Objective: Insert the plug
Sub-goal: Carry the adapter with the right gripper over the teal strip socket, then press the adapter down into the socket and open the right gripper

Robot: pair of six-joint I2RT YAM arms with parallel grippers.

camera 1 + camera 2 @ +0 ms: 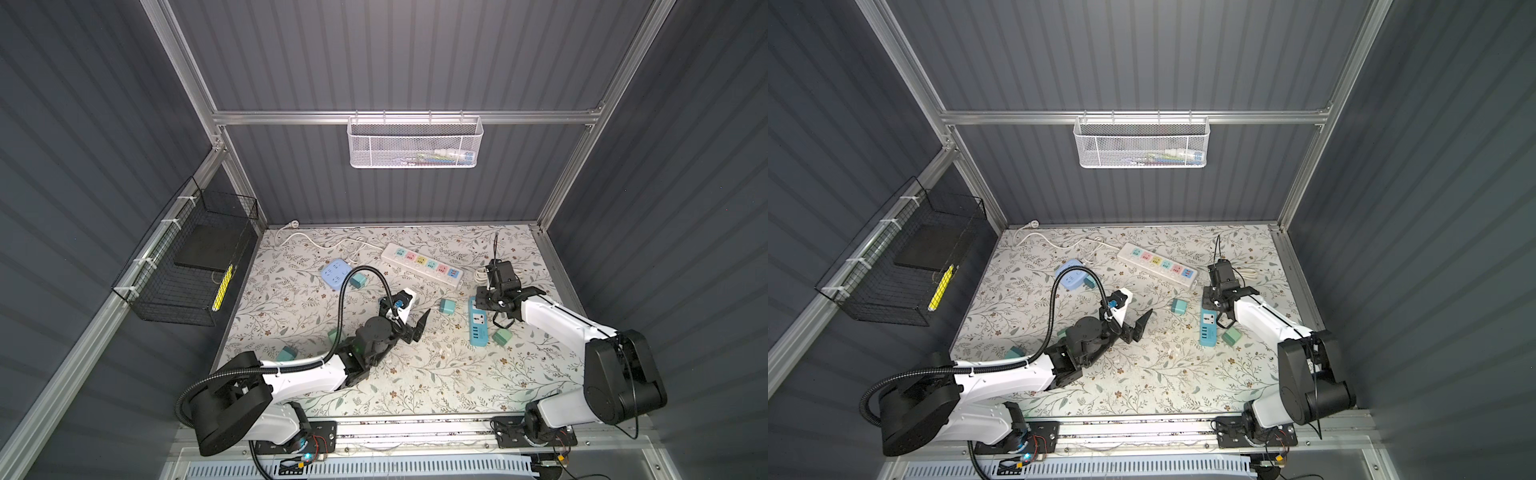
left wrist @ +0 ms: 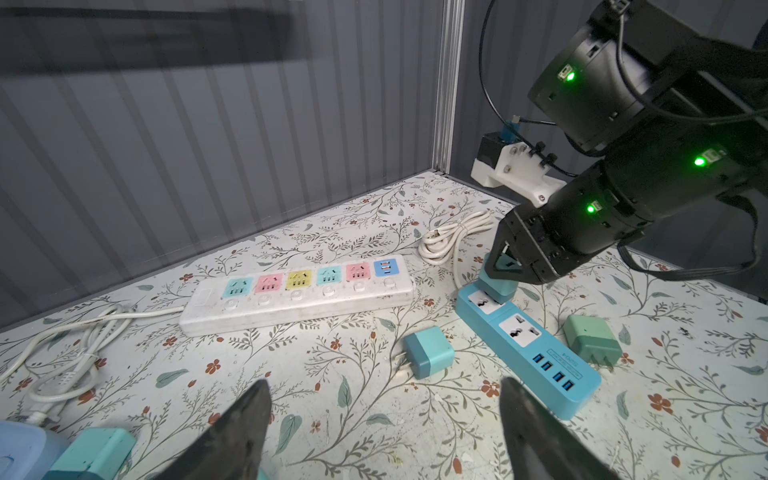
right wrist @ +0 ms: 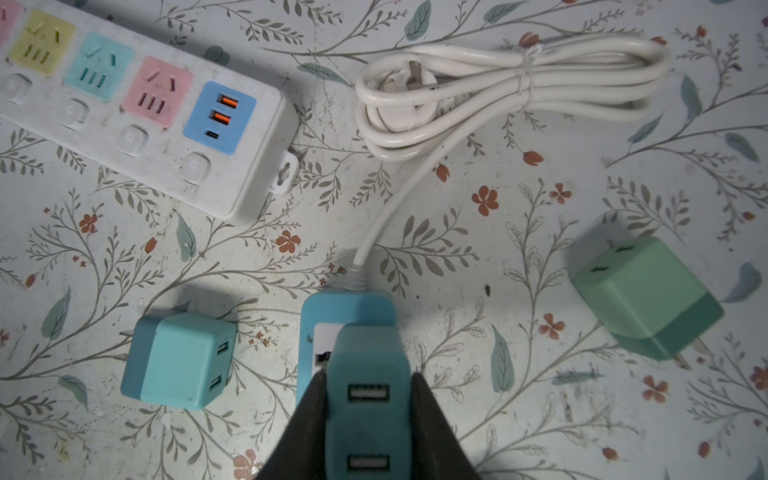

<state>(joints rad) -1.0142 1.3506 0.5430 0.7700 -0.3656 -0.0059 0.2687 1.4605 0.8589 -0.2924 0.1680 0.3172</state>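
table (image 1: 415, 374): floral cloth; strips, cords and loose plugs lie scattered over it
right arm (image 1: 557, 320): reaches in from the right side; its wrist hangs over the far end of the blue strip
left arm (image 1: 307, 374): stretches from the front left toward the middle of the table; its wrist is raised off the cloth
white strip (image 2: 297, 299): lies slantwise toward the back; a row of coloured panels on top; its cable trails off to the back left corner
blue strip (image 2: 536, 353): lies on the right half, in front of the white strip and apart from it; two white sockets, then a row of USB ports
cord (image 3: 519, 79): white, tied in a bundle; rests just beyond the blue strip's far end and runs into that end
round socket (image 1: 334, 270): pale blue; sits left of the white strip
left gripper (image 2: 384, 386): spread wide, nothing in it; above the middle of the table, aimed toward the blue strip
right gripper (image 3: 369, 419): clamped on the plug from two opposite sides
plug (image 3: 365, 357): teal, upright; two USB ports face the wrist camera; its base meets the blue strip's socket nearest the cord; whether the pins are fully home, cannot tell
teal plug (image 2: 430, 351): on its side, near the blue strip, in front of the white strip
green plug (image 2: 592, 338): on the blue strip's other side, just beside it
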